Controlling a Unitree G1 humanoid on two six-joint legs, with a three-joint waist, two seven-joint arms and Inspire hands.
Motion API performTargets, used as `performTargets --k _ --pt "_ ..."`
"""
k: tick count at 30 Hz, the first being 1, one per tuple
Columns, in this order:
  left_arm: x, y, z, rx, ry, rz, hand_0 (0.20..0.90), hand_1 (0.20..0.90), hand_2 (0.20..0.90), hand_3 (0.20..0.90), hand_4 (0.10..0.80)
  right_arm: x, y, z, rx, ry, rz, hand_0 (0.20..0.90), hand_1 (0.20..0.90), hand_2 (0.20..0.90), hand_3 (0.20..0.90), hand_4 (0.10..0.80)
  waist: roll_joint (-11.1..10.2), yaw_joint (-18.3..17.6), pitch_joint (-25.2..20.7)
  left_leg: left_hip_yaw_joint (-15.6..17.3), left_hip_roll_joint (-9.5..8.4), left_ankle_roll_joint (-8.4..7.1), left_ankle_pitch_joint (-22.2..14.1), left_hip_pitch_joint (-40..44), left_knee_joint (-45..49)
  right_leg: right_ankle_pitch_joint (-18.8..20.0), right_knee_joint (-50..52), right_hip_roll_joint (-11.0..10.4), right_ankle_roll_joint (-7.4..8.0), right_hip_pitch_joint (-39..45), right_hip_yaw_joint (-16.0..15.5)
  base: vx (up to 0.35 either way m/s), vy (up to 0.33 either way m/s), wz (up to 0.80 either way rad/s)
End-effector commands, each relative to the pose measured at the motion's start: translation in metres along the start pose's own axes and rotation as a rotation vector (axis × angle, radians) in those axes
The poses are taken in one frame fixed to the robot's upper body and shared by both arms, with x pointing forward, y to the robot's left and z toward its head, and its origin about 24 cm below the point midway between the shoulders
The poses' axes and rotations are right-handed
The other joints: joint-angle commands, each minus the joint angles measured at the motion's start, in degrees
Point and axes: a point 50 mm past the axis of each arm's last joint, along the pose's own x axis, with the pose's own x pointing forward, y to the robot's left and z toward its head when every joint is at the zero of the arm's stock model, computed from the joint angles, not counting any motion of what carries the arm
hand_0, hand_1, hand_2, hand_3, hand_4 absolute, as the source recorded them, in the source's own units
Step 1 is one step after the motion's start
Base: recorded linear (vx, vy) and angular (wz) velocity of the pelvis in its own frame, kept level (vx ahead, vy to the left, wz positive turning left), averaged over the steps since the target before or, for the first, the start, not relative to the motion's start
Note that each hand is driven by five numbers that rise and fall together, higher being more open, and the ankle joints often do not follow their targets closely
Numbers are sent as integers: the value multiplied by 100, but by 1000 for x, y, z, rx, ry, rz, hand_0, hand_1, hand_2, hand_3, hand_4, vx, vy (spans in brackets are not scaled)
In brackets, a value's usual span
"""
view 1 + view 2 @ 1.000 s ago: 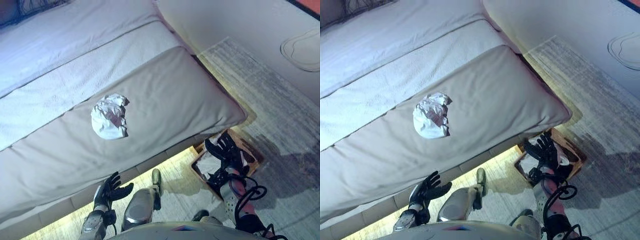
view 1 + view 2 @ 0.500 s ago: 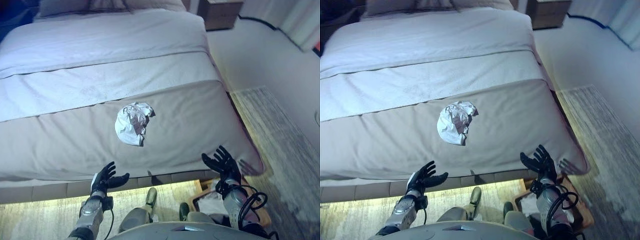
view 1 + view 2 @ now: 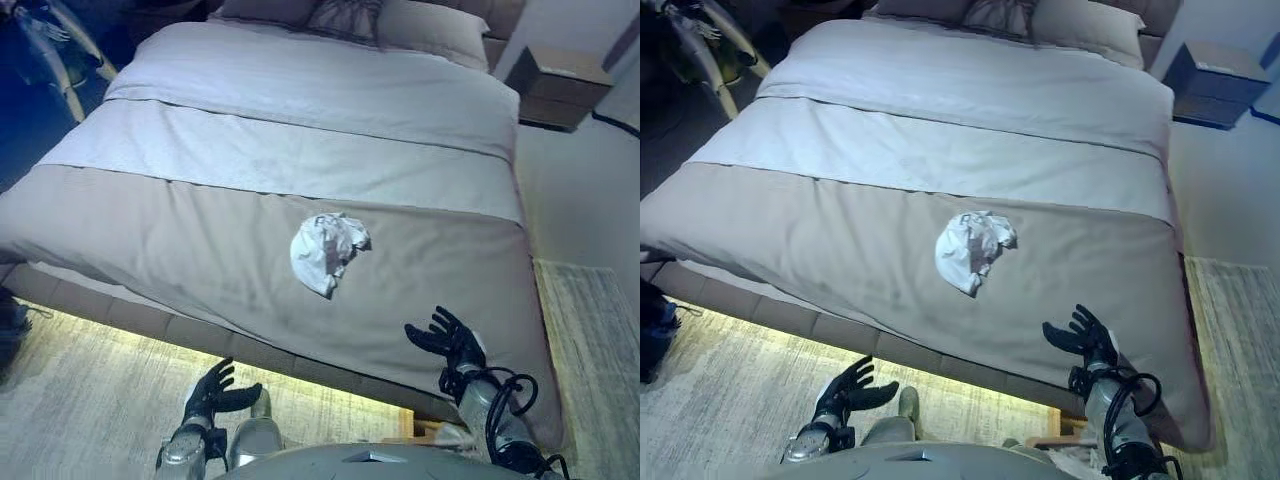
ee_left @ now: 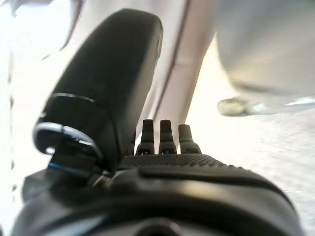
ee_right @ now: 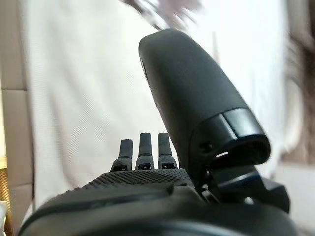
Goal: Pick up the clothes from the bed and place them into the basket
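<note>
A crumpled white garment (image 3: 327, 249) lies on the beige cover of the bed (image 3: 180, 230), near its foot end; it also shows in the right eye view (image 3: 973, 249). My right hand (image 3: 447, 340) is open and empty, held over the bed's near right corner, apart from the garment. My left hand (image 3: 213, 392) is open and empty, low over the floor in front of the bed's lit base. A small part of the wooden basket (image 3: 1060, 443) shows on the floor under the right arm.
A wooden nightstand (image 3: 553, 86) stands at the far right by the bed's head. Pillows (image 3: 360, 18) lie at the head end. A pale rug (image 3: 80, 390) covers the floor in front. A dark object (image 3: 655, 325) sits at the left edge.
The camera has turned left, so the whole bed has shifted in view and the basket has mostly dropped from sight. Both hands stay open and empty. The garment has not moved on the bed.
</note>
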Motion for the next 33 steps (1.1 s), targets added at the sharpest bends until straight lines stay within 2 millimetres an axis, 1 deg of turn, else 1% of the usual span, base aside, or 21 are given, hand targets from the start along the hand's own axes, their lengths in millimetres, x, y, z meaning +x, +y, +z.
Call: performTargets --k 1,3,5,6,7,9,10,11,12,13,16,18,19,21,22,25,27,29,30,31,33 --pt "6 18 29 26 -122 39 900 900 900 900 800 10 -17 39 -124 -134 -54 900 900 900 900 800 175 78 -302 -213 263 -139 273 -201 -165 571 286 -289 687 -317 93 191 320 2" --pt "7 24 31 45 -121 53 900 900 900 900 800 14 -22 37 -186 -124 -85 900 900 900 900 800 135 131 -312 -214 50 39 183 -141 -170 715 693 -474 771 -371 191 162 249 4" --pt "8 28 31 73 -116 56 900 900 900 900 800 17 -29 36 -232 -101 -114 900 900 900 900 800 137 174 -283 -243 -112 203 129 -78 -161 1122 1547 -696 844 -673 322 135 198 13" --pt "7 31 30 86 -116 57 900 900 900 900 800 19 -34 36 -253 -94 -124 900 900 900 900 800 176 164 -243 -296 -146 270 83 -3 -179 1285 1971 -706 850 -948 446 164 135 9" --pt "6 35 31 91 -116 67 900 900 900 900 800 22 -38 39 -287 -87 -138 900 900 900 900 800 200 130 -188 -340 -148 293 22 96 -225 1362 2134 -617 832 -1231 568 176 30 12" --pt "5 42 31 83 -119 83 900 900 900 900 800 24 -42 43 -299 -83 -155 900 900 900 900 800 194 94 -116 -383 -113 234 2 170 -295 1374 1804 -480 810 -1411 553 136 -118 35" --pt "4 48 35 76 -140 88 900 900 900 900 800 28 -46 52 -328 -98 -169 900 900 900 900 800 168 89 -28 -380 -53 146 -61 186 -295 1304 1271 -332 793 -1523 428 65 -155 44" --pt "4 48 35 75 -141 88 900 900 900 900 800 28 -46 52 -328 -99 -169 900 900 900 900 800 179 82 -19 -387 -38 138 -69 196 -295 1303 1258 -318 787 -1503 415 81 -238 39" --pt "3 54 35 49 -147 119 900 900 900 900 800 28 -51 51 -326 -97 -181 900 900 900 900 800 152 119 63 -417 49 147 -35 109 -291 1133 1075 -211 749 -1421 541 83 -178 28" --pt "3 53 33 44 -138 120 900 900 900 900 800 28 -50 49 -324 -95 -180 900 900 900 900 800 109 159 63 -466 6 168 -29 47 -263 1056 868 -134 754 -1310 551 87 -200 42" --pt "2 48 26 67 -120 88 900 900 900 900 800 30 -55 55 -366 -108 -173 900 900 900 900 800 33 310 20 -538 16 124 9 -42 -245 910 467 -23 683 -1105 405 74 -145 43" --pt "-2 39 12 84 -84 72 900 900 900 900 800 34 -66 70 -420 -115 -164 900 900 900 900 800 5 444 -20 -588 48 56 50 -90 -246 840 178 60 633 -916 374 160 -105 15" --pt "-2 39 11 82 -82 74 900 900 900 900 800 34 -66 71 -431 -116 -161 900 900 900 900 800 7 449 -19 -591 50 53 51 -89 -246 840 170 62 632 -907 371 165 -67 10" --pt "-7 40 2 94 -62 70 900 900 900 900 800 36 -64 86 -584 -153 -163 900 900 900 900 800 12 586 -34 -633 95 -31 85 -181 -200 751 87 92 573 -794 267 143 -66 -1" --pt "-7 40 2 94 -61 71 900 900 900 900 800 36 -64 87 -592 -157 -167 900 900 900 900 800 13 594 -34 -634 99 -37 90 -191 -196 748 86 91 571 -791 256 70 -84 6" --pt "-2 46 17 90 -114 59 900 900 900 900 800 41 -55 127 -663 -287 -263 900 900 900 900 800 93 752 154 -764 141 -101 185 -514 -154 648 164 129 491 -965 112 -55 -129 11" --pt "5 47 34 81 -158 63 900 900 900 900 800 44 -44 167 -656 -390 -305 900 900 900 900 800 159 823 362 -890 137 -126 239 -755 -112 583 260 165 429 -1157 65 -161 -122 8" --pt "7 47 43 74 -185 63 900 900 900 900 800 42 -39 196 -663 -471 -312 900 900 900 900 800 213 899 502 -976 128 -149 280 -926 -77 541 337 183 401 -1290 20 -120 -96 8" --pt "8 47 44 73 -191 62 900 900 900 900 800 41 -38 203 -670 -494 -306 900 900 900 900 800 230 916 536 -999 128 -154 289 -973 -64 526 367 184 394 -1330 3 -110 -98 15" --pt "9 48 50 73 -206 59 900 900 900 900 800 37 -36 224 -707 -554 -302 900 900 900 900 800 295 979 647 -1069 133 -176 334 -1124 -28 487 463 185 368 -1457 -71 -75 -91 21" --pt "7 50 49 73 -210 63 900 900 900 900 800 32 -34 242 -747 -603 -285 900 900 900 900 800 366 1061 761 -1164 128 -208 369 -1265 36 450 554 190 326 -1569 -129 -25 -100 19"
